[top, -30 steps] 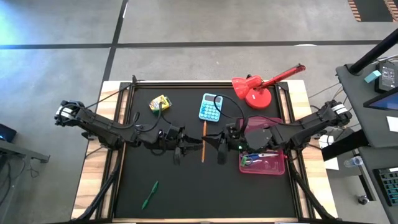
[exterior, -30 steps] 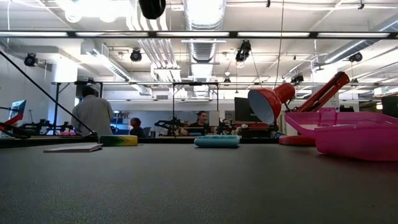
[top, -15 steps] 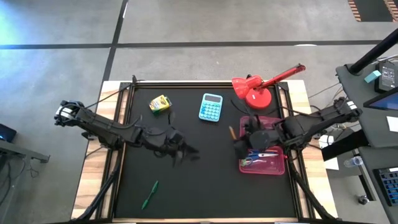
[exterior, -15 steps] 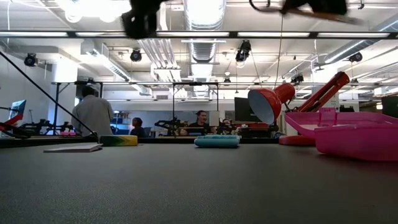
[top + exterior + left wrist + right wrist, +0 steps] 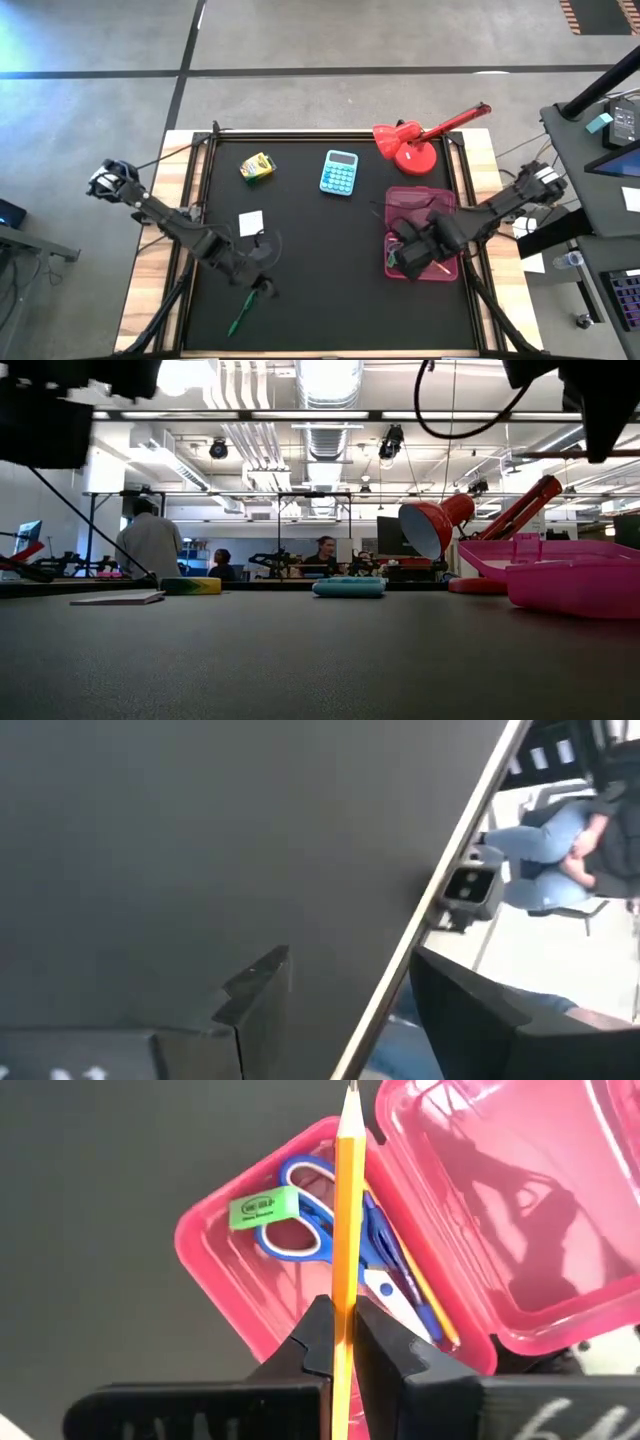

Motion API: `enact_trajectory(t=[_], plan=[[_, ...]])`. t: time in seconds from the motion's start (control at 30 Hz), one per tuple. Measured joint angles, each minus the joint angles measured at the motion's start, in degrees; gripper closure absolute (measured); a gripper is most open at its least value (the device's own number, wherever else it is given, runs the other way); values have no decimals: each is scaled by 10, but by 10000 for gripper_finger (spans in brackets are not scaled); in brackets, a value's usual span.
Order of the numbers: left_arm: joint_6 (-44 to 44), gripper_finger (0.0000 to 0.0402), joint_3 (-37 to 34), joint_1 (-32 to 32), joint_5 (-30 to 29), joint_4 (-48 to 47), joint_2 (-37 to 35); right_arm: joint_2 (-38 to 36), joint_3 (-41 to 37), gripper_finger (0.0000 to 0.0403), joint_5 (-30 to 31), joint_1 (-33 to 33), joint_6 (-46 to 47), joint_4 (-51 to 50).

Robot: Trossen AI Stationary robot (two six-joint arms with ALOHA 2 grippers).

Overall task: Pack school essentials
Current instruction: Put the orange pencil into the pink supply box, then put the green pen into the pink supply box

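My right gripper (image 5: pixel 343 1315) is shut on an orange pencil (image 5: pixel 349 1200) above the open pink case (image 5: pixel 225 1265); in the high view it (image 5: pixel 403 258) hangs over the case's near half (image 5: pixel 445 270). In the case lie a green eraser (image 5: pixel 263 1210), blue-handled scissors (image 5: pixel 300 1240), a blue pen (image 5: pixel 405 1285) and another pencil (image 5: pixel 432 1305). My left gripper (image 5: pixel 350 1010) is open and empty over the black mat, just beyond the green pen (image 5: pixel 240 313) in the high view (image 5: pixel 257 278). The paper note (image 5: pixel 250 222) and the yellow-green box (image 5: pixel 257 166) lie on the mat. My right gripper pinches the pencil's shaft (image 5: pixel 346 1285) between its two fingers (image 5: pixel 318 1325). The sharpened point (image 5: pixel 352 1088) stands well past the fingers. The pencil is lifted clear, above the open case.
A light-blue calculator (image 5: pixel 339 171) lies at the far middle and a red desk lamp (image 5: pixel 412 145) stands at the far right, just behind the case. The low view shows the case (image 5: pixel 570 575) and the lamp (image 5: pixel 440 520) at the right, with people in the room behind.
My right gripper has carried the orange pencil from the table's middle toward the right edge, over the pink case. My left gripper has left the pencil and gone toward the table's near left, close to the green pen, uncovering the paper note.
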Motion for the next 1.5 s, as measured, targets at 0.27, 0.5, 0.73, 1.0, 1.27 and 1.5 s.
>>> enact_trajectory(t=[0.27,0.5,0.73,1.0,1.27,1.5], plan=[[-153,213,-1,-72,-51,-89,4,61,-8,389,2,1,-55,-1],[-262,213,-1,-119,-52,-101,47,74,-38,325,-17,2,-21,6],[-340,213,19,-162,-36,-102,111,63,-47,253,-17,4,-65,10],[-369,213,71,-188,-22,-101,166,57,-17,259,-17,24,-90,19],[-401,213,75,-188,-27,-135,196,57,0,277,-12,49,-63,35],[-415,213,79,-191,-40,-181,194,58,0,278,-12,77,-41,56]])
